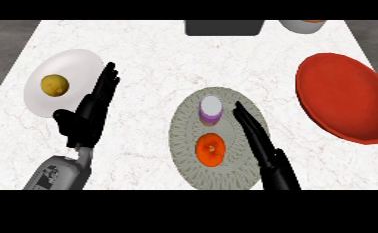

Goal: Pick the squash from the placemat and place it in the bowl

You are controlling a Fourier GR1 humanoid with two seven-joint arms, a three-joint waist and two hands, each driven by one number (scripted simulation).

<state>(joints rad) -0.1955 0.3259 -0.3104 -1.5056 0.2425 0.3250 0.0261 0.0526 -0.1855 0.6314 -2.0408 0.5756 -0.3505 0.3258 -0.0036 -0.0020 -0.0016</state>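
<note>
An orange round squash (210,148) lies on the grey round placemat (184,167) in the middle of the counter. Behind it on the same mat stands a purple thing with a white top (210,110). My right hand (260,139) is open, its straight fingers lying over the mat's right part, just right of the squash and apart from it. The red bowl (341,97) sits at the right edge, holding nothing I can see. My left hand (87,114) rests open at the left, fingers up, beside a white plate.
The white plate (74,64) at the left carries a small yellow round fruit (54,84). At the back edge stand a dark grey box (224,27) and a white cup (302,25). Bare marble counter lies between the mat and the bowl.
</note>
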